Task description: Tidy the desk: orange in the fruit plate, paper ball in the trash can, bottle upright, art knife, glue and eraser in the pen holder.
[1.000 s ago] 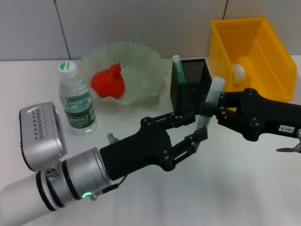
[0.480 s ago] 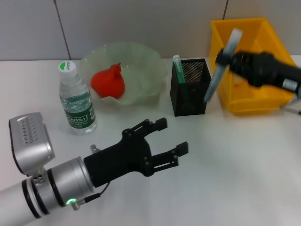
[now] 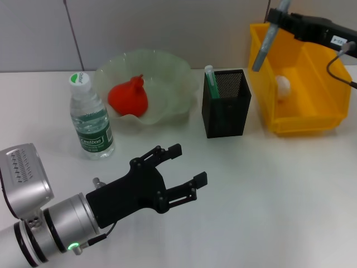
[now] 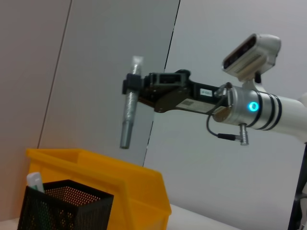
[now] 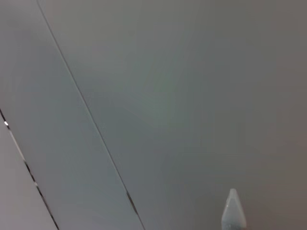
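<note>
Right end effector (image 3: 274,17), raised high above the far right part of the bench (image 3: 279,190), is clamped on a grey stick-shaped art knife (image 3: 265,44) that hangs tilted over the near-left rim of the yellow trash can (image 3: 321,120); the left wrist view shows the same knife (image 4: 129,115) gripped near its top, clear above the black mesh pen holder (image 4: 67,206). Left end effector (image 3: 181,167) hovers low over the near left of the bench with its fingers spread wide and holding nothing. The pen holder (image 3: 226,106) stands mid-bench just beside the trash can, with a green-and-white glue stick (image 3: 210,78) upright inside at its left corner. A white paper ball (image 3: 283,85) lies in the trash can. Toward the far left, the red-orange fruit (image 3: 129,96) sits in the pale green fruit plate (image 3: 173,75), and the water bottle (image 3: 89,120) stands upright just beside the plate, nearer the left edge.
</note>
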